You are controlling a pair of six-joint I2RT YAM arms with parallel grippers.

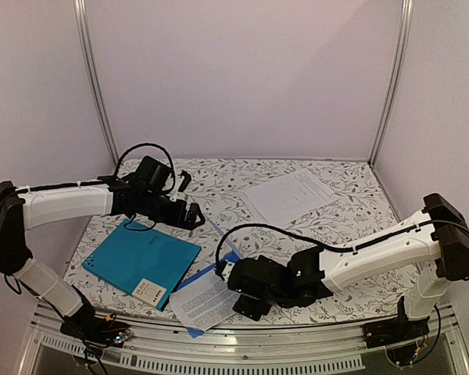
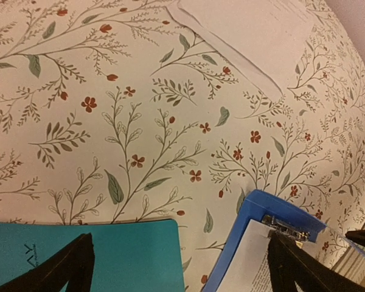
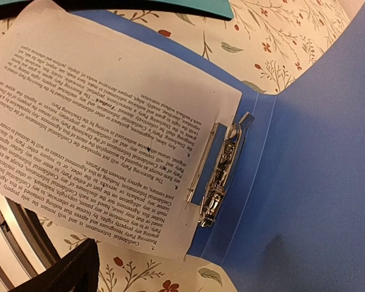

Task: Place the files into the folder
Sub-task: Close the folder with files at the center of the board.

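Left gripper (image 2: 179,243) spread wide over the closed teal folder's (image 1: 137,254) corner, one sheet (image 3: 103,134) in the open blue folder (image 3: 304,182), second sheet (image 1: 289,195) well apart — right gripper (image 1: 246,303) spread wide too.

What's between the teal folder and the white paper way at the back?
Just flowery tablecloth, nothing on it. The left wrist view shows that bare stretch from the teal folder up to the paper.

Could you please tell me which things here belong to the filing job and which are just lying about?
Job: teal folder; far printed sheet; near printed sheet, resting on the blue folder; blue folder, open.
Lying about: floral tablecloth.
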